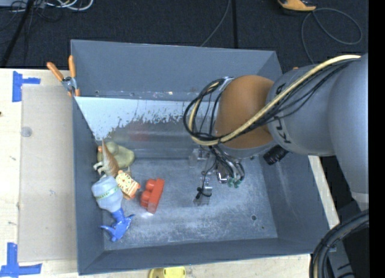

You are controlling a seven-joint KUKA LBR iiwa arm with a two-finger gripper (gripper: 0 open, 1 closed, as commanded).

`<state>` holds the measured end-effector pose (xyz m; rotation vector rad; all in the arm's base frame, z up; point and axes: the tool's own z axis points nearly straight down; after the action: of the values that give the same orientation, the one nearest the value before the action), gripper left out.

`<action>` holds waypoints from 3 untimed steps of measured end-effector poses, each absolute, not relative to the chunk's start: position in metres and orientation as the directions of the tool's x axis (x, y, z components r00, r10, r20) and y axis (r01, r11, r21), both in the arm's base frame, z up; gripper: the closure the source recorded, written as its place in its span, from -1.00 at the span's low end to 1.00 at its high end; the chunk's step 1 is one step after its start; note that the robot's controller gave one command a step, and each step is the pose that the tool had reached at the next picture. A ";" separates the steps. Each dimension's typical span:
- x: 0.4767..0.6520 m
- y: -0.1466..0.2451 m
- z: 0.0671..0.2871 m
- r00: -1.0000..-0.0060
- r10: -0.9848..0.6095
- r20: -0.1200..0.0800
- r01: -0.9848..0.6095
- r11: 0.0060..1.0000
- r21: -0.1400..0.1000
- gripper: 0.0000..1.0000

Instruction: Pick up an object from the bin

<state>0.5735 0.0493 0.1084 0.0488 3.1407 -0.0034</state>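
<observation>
Over bare bin floor (246,210), fingers (202,194) apart, empty (toy heap (123,186) along left wall).

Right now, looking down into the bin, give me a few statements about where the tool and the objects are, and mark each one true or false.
1. The tool hangs over bare floor near the middle of the grey metal bin. True.
2. The red plastic block lies on the view's right of the tool. False: it lies to the tool's left in the view.
3. The small blue plastic figure is in the tool. False: it lies near the bin's lower left corner, apart from the tool.
4. The loose things all lie in the bin's left part. True.
</observation>
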 end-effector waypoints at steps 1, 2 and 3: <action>0.574 0.088 0.090 -1.000 0.003 0.008 0.003 1.000 0.002 -1.00; 0.591 0.110 0.084 -0.997 -0.075 0.000 -0.075 0.997 -0.001 -1.00; 0.531 0.143 0.069 -0.972 -0.236 0.010 -0.235 0.972 0.004 1.00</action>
<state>0.5314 0.1433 0.0693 -0.3737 3.1294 0.0041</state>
